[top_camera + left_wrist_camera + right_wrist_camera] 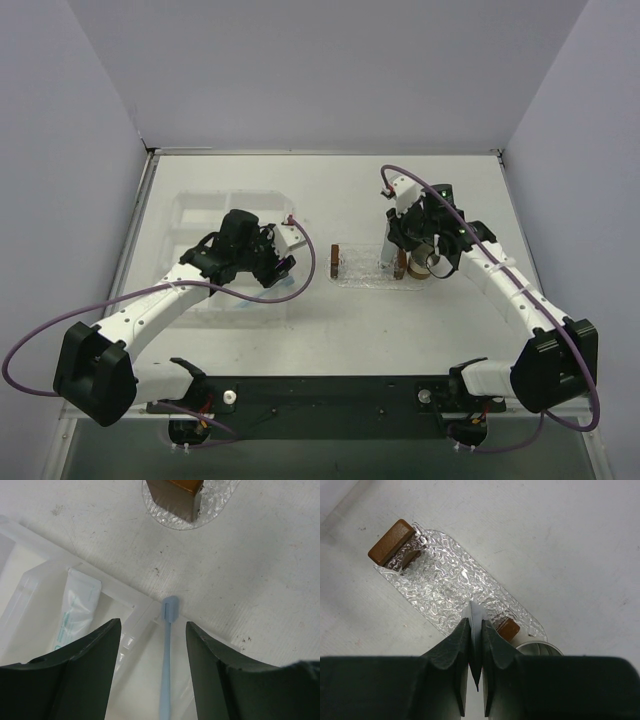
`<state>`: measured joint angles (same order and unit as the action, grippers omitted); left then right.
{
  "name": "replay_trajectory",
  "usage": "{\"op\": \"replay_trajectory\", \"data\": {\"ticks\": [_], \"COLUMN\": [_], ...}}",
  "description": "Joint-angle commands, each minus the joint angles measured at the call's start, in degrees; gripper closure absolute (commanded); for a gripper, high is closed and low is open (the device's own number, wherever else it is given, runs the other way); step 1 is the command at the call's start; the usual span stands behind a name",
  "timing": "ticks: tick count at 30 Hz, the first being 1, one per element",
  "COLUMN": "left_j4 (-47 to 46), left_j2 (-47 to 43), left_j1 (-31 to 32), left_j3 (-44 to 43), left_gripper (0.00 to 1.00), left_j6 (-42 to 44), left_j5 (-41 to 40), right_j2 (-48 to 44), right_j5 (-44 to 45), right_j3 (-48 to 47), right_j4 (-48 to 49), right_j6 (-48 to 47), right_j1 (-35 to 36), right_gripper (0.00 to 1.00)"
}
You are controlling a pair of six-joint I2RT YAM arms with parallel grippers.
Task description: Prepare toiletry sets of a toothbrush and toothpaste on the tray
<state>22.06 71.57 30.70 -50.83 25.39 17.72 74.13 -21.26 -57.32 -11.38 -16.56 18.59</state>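
**Clamped right, spread left**

The right end effector pinches the toothpaste by its flat crimped edge above the bumpy, glassy oval tray. The left wrist view shows the slim translucent blue toothbrush, at the clear box rim, between the spread-open left end effector.

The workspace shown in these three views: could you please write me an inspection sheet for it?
Surface: white table, scuffed and speckled.
Job's things: toothbrush lying with its head at the rim of the compartment box; one toothpaste tube in the box; second tube held over the tray; no set on the tray yet.
Clutter: brown block at each tray end; metal cup beside the tray.
Hands: left hand open, astride the toothbrush, not touching it; right hand shut on the second tube's flat end.
Cables: purple cable looping along each arm.
Surroundings: plain pale walls; nothing else seen.
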Motion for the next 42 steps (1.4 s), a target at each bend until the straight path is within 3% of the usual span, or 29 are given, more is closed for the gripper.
{"op": "replay_trajectory", "data": {"ticks": [1, 25, 42], "left_j4": [-1.4, -1.7, -1.6], "left_j2": [-1.6, -2.4, -2.9], "left_j1": [0.3, 0.3, 0.3], "left_j3": [0.0, 0.8, 0.7], "left_gripper": [0.35, 0.35, 0.35], "left_j6": [0.7, 0.7, 0.5], "left_j5": [-0.3, -0.2, -1.1], "right_j2": [-2.8, -7.7, -1.7], "right_j5": [-0.6, 0.8, 0.7], "right_j3": [-4.4, -8.9, -10.1], "right_j4": [0.7, -2.5, -1.4], "right_j6": [0.3, 1.1, 1.3], "right_j1": [0.6, 3.0, 6.1], "right_gripper": [1.00, 1.00, 1.00]}}
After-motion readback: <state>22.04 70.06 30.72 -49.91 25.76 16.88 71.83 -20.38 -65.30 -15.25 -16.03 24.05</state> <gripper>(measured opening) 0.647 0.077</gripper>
